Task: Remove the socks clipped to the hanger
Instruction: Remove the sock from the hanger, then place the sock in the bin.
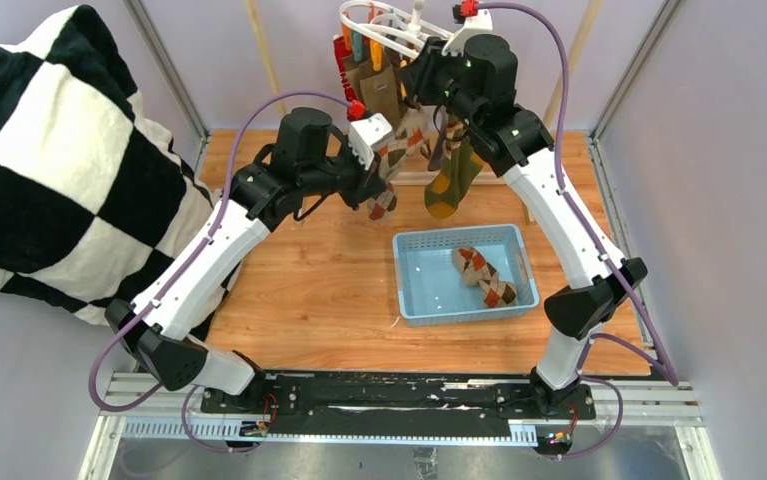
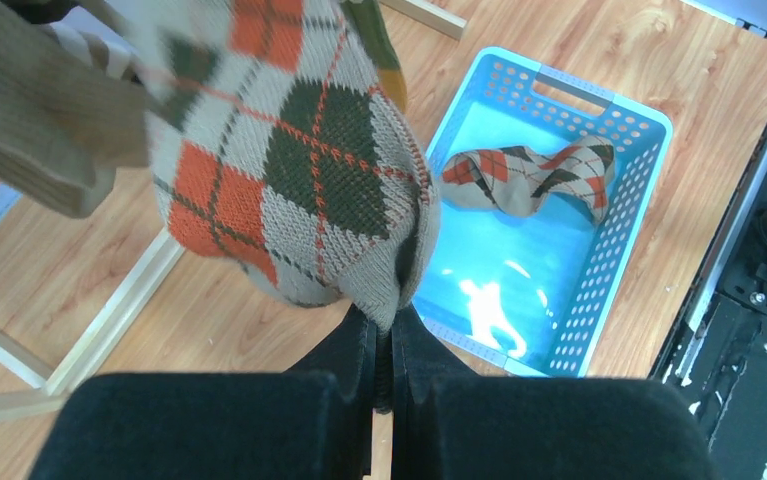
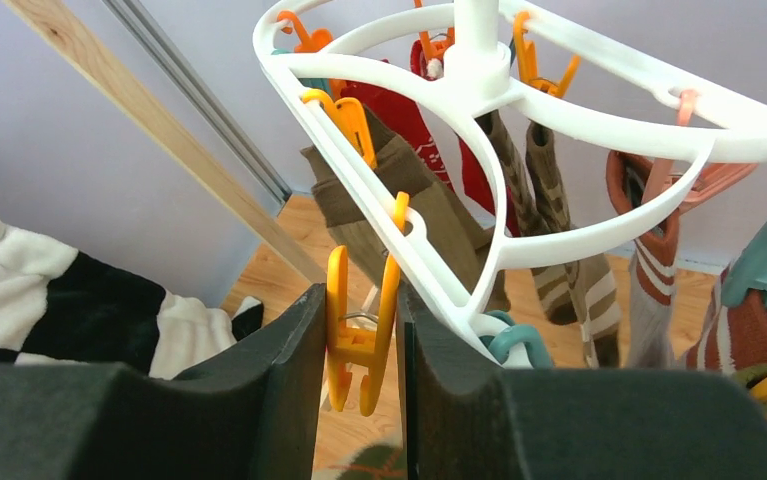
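Note:
The white oval hanger (image 3: 579,235) hangs at the back with orange and teal clothespins and several socks: red (image 3: 399,110), taupe-brown (image 3: 414,200) and striped-toe (image 3: 579,290). My right gripper (image 3: 359,300) is shut on an orange clothespin (image 3: 359,345), whose lower tips stand apart with no fabric between them. A bit of argyle sock shows just below it. My left gripper (image 2: 391,325) is shut on the toe end of that brown, orange and cream argyle sock (image 2: 289,170), held in the air left of the basket (image 1: 395,160). An olive sock (image 1: 451,185) hangs beside it.
A blue perforated basket (image 1: 404,275) sits on the wooden table right of centre with one argyle sock (image 1: 481,275) in it. The black-and-white checkered blanket (image 1: 49,170) fills the left side. The wooden rack's base bars (image 2: 109,320) lie under the hanger.

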